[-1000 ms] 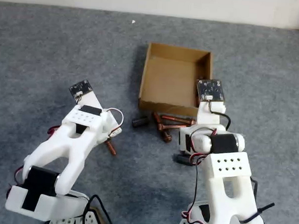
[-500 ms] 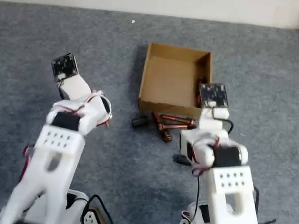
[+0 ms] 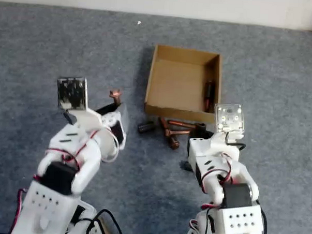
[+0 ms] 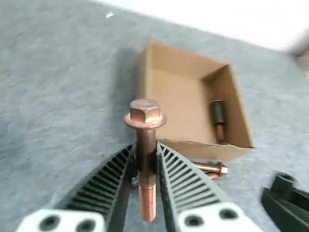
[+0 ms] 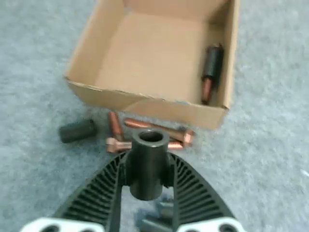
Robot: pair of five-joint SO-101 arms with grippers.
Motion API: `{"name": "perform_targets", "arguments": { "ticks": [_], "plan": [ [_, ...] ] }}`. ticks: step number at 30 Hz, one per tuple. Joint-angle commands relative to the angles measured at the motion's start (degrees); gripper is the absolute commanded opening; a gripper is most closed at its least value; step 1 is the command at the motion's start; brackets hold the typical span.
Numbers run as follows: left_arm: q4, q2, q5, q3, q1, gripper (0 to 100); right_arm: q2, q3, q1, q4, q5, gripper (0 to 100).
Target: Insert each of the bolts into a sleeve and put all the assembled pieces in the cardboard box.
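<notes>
Two parts are in hand, one per arm. The left gripper [image 4: 146,151] is clenched on a bolt [image 4: 145,118] at mid-shank, with the head out past the fingertips and the threaded end back toward the wrist. The right gripper [image 5: 147,162] grasps a sleeve [image 5: 150,145] around its body, bore open and unobstructed.

The step, as I judge it, is mating them in the air. The threaded end must lead (the head cannot enter), so that end needs presenting to the bore. Both axes should be lined up before any push, since a tilted approach would likely catch on the rim.

In the high view the cardboard box [image 3: 174,110] sits at 12 o'clock from the loose bolts [image 3: 179,126], with a loose sleeve [image 3: 146,127] at their 9 o'clock. One assembled piece [image 3: 209,93] lies along the box's 3 o'clock wall.
</notes>
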Motion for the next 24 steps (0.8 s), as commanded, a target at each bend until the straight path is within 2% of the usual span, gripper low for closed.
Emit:
{"name": "perform_targets", "arguments": {
  "ticks": [1,8,12,24],
  "plan": [
    [-7.65,-7.34,-0.79,3.12,4.62,0,-5.32,1.71,-4.09,-4.09,0.44,0.5],
    [-17.76,-15.78,-6.07,11.3,7.34,0,-19.21,10.59,-8.22,-10.24,0.53,0.5],
    [-21.19,-18.68,-6.24,14.02,7.34,0,-27.82,17.01,-11.65,-14.11,0.62,0.5],
    [-22.42,-25.8,-6.33,16.66,17.27,0,-28.26,19.82,-19.21,-14.9,6.95,0.5]
  ]
}}
